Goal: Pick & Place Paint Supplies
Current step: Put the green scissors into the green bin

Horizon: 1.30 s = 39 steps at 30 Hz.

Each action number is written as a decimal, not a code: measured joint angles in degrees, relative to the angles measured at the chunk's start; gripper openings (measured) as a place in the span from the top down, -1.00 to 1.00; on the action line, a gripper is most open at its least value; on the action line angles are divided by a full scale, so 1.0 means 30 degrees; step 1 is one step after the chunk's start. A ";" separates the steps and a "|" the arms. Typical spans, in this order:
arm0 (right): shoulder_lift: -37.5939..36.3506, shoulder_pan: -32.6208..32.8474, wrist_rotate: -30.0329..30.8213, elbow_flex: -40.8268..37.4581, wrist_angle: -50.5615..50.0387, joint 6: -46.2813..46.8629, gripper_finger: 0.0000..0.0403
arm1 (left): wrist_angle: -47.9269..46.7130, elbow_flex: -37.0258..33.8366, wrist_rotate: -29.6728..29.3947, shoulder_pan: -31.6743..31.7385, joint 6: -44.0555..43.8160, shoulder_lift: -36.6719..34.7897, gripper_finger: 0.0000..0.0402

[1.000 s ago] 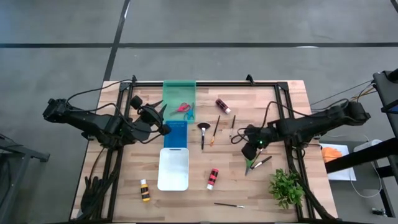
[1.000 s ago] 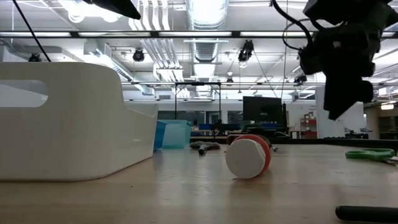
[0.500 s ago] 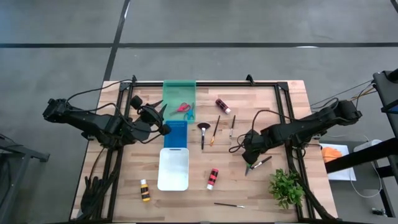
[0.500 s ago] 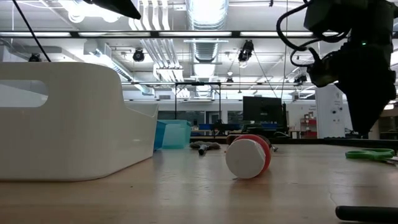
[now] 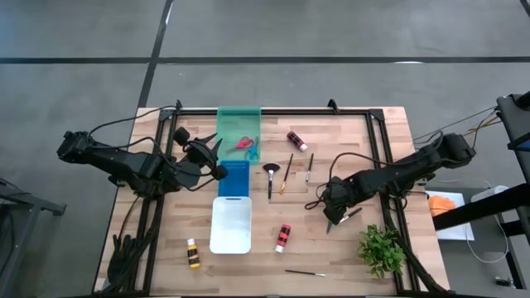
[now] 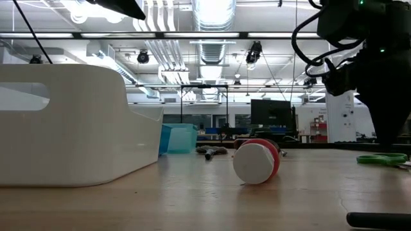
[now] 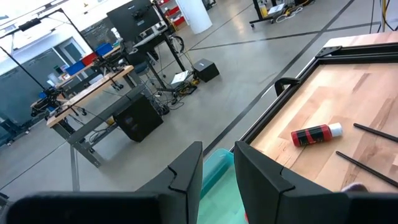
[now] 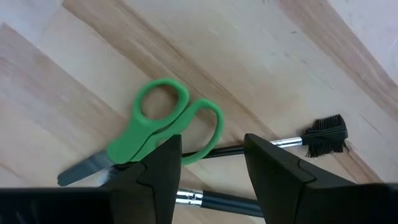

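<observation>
Green-handled scissors (image 8: 158, 134) sit lower left of centre in your right wrist view, lying flat on the wood table (image 5: 348, 132), with a black-bristled brush (image 8: 292, 142) just beside them, its handle running under the handle loops. Your right gripper (image 8: 208, 165) hangs directly over the pair, fingers (image 8: 273, 171) apart, nothing between them. In the high view that gripper (image 5: 331, 213) is right of centre, the scissors (image 5: 331, 222) barely showing beneath it.

Your left gripper (image 7: 217, 171) is parked at centre left in the high view, at the left edge of the green tray (image 5: 238, 124); fingers a narrow gap apart, holding nothing.

Other supplies, high view:
- red scissors (image 5: 243, 143) and blue scissors (image 5: 253, 149) inside the green tray, upper centre
- red-band bottle (image 5: 296, 141) upper centre, on its side
- three brushes (image 5: 270, 175) at centre, right of the blue tray (image 5: 234, 178)
- red-band bottle (image 5: 283, 237) lower centre, beside the white tray (image 5: 231, 225)
- yellow-band bottle (image 5: 193, 252) lower left
- thin brush (image 5: 305, 272) along the bottom edge

Leafy plant (image 5: 381, 248) sits lower right.
</observation>
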 joint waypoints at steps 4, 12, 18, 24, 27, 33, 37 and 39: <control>0.0338 0.0000 0.0015 -0.0023 0.0040 -0.0005 0.15 | 0.0003 0.0000 0.0000 -0.0002 0.0000 0.0000 0.50; 0.1201 0.0000 0.0015 -0.0050 0.0065 -0.0378 0.15 | -0.0001 0.0000 0.0000 0.0000 0.0000 0.0000 0.50; 0.1299 0.0000 0.0015 -0.0063 0.0130 -0.0437 0.15 | 0.0004 0.0000 0.0006 -0.0001 0.0000 0.0000 0.50; 0.1389 0.0000 0.0008 -0.0065 0.0196 -0.0437 0.15 | -0.0001 0.0000 0.0002 -0.0007 0.0000 0.0007 0.50; 0.1577 0.0000 0.0007 -0.0065 0.0211 -0.0437 0.15 | 0.0003 0.0000 0.0003 0.0000 0.0000 0.0007 0.50; 0.2212 0.0000 0.0005 -0.0079 0.0207 -0.0607 0.15 | 0.0006 0.0000 0.0007 -0.0006 0.0000 0.0007 0.50; 0.2508 -0.0001 -0.0038 -0.0043 0.0240 -0.0870 0.21 | -0.0001 0.0000 0.0007 0.0000 0.0000 0.0007 0.50; 0.2521 -0.0007 -0.0176 -0.0043 0.0327 -0.1022 0.31 | 0.0006 0.0000 0.0007 -0.0007 0.0000 0.0007 0.50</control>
